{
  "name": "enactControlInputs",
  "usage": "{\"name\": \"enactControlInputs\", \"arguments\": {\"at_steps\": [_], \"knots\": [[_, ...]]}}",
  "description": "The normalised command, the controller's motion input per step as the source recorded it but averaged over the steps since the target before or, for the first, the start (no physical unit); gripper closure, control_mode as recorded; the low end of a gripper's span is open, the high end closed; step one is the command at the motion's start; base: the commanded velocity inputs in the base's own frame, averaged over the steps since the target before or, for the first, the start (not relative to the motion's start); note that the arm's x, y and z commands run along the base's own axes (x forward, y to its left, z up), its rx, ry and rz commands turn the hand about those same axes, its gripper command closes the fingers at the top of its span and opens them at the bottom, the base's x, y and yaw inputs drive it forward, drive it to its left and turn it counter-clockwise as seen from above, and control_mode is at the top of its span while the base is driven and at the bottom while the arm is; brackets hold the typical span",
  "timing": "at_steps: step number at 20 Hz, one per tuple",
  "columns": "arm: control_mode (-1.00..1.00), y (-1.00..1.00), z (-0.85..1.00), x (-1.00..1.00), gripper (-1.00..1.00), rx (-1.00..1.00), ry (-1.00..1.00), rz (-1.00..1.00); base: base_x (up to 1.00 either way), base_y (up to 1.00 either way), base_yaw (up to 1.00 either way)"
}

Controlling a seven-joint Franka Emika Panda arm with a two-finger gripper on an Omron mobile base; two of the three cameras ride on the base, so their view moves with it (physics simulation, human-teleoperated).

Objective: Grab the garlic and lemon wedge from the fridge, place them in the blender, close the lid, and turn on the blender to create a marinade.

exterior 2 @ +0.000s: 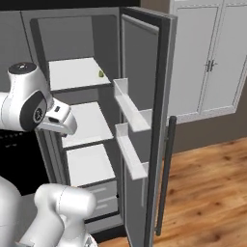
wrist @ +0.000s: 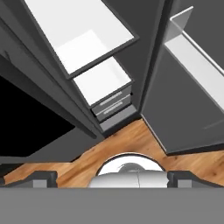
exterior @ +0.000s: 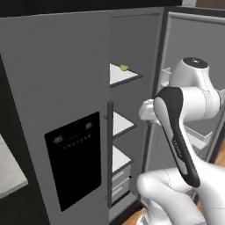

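Observation:
The grey fridge [exterior: 52,79] stands with its left door shut and its right door [exterior 2: 144,120] swung wide open. A small yellow-green lemon wedge [exterior: 124,67] [exterior 2: 101,74] lies by the right edge of the top white shelf [exterior 2: 77,72]. My gripper [wrist: 113,179] hangs open in front of the middle shelves, pointing down at the lower shelf [wrist: 101,81], the drawers [wrist: 111,104] and the floor. Nothing is between its fingertips [wrist: 43,178]. The garlic, the blender and the lid are out of view.
The open door carries two white bins [exterior 2: 130,108] and a long dark handle [exterior 2: 165,178]. White wall cupboards [exterior 2: 207,62] stand to the right over a wooden floor [exterior 2: 207,193]. A pale countertop [exterior: 9,171] juts in at the far left.

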Motion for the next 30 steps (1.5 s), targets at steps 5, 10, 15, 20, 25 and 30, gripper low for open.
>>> {"name": "enactControlInputs", "arguments": {"at_steps": [5, 10, 15, 20, 25, 30], "knots": [[1.0, 0.0, 0.0, 0.0, -1.0, 0.0, 0.0, 0.0, 0.41, -0.17, 0.14], [1.0, 0.0, 0.0, 0.0, -1.0, 0.0, 0.0, 0.0, 0.39, -0.57, 0.21], [1.0, 0.0, 0.0, 0.0, -1.0, 0.0, 0.0, 0.0, 0.76, -0.12, 0.1], [1.0, 0.0, 0.0, 0.0, -1.0, 0.0, 0.0, 0.0, 0.62, 0.0, 0.0], [1.0, 0.0, 0.0, 0.0, -1.0, 0.0, 0.0, 0.0, 0.66, 0.0, 0.0], [1.0, 0.0, 0.0, 0.0, -1.0, 0.0, 0.0, 0.0, 0.69, 0.0, 0.0]]}}
